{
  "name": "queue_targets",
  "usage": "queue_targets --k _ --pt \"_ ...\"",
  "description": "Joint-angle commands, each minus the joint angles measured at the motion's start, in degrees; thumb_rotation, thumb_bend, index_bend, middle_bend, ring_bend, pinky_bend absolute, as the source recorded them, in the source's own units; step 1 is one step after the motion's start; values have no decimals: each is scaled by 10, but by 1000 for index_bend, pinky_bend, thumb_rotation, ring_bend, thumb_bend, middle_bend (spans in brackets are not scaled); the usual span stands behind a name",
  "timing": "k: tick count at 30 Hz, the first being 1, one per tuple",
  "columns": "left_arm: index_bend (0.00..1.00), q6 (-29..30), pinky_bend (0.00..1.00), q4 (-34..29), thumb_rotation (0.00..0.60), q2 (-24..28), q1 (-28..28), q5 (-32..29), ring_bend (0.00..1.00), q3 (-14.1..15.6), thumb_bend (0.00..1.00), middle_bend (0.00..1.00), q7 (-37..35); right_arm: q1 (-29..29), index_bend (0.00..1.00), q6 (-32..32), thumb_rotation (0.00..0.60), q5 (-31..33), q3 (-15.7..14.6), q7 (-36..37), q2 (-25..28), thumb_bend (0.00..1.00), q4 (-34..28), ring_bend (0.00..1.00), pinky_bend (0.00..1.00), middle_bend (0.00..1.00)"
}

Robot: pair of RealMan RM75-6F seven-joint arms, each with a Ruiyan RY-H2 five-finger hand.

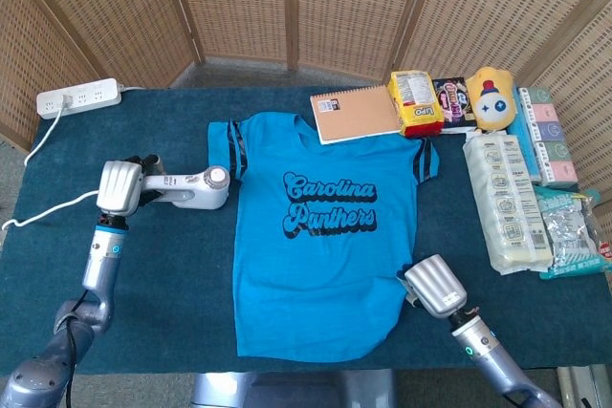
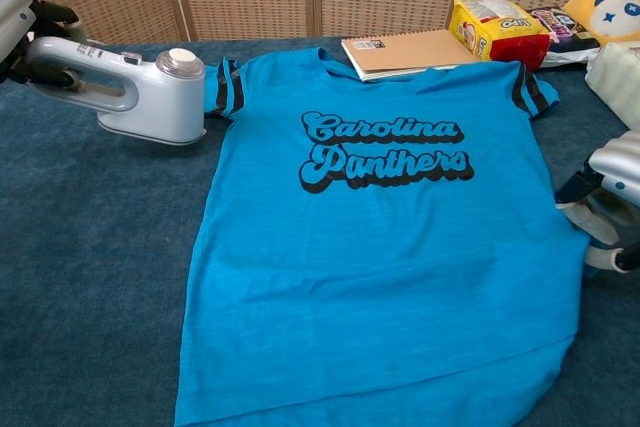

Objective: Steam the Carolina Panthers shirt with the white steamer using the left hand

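The blue Carolina Panthers shirt (image 1: 325,236) (image 2: 390,247) lies flat on the dark blue table cover, lettering up. My left hand (image 1: 117,186) (image 2: 18,22) grips the handle of the white steamer (image 1: 191,188) (image 2: 150,97), whose head sits just left of the shirt's striped sleeve, off the cloth. My right hand (image 1: 435,286) (image 2: 610,202) rests at the shirt's lower right edge, fingers curled down on the fabric edge; whether it pinches the cloth I cannot tell.
A white power strip (image 1: 78,97) lies at the back left, and a white cord (image 1: 48,209) trails across the cover. At the back right lie a notebook (image 1: 356,114), a yellow snack bag (image 1: 414,102), a plush toy (image 1: 491,97) and packaged goods (image 1: 507,198).
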Motion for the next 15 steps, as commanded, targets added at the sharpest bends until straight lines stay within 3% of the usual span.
queue_targets --k 1,15 --pt "687 -7 796 6 600 -3 2 -1 679 2 455 734 0 0 811 -1 600 1 0 0 0 367 1 758 782 740" --pt "688 -11 788 6 600 4 29 14 651 27 429 734 -5 0 812 1 600 1 0 4 0 367 3 758 782 740"
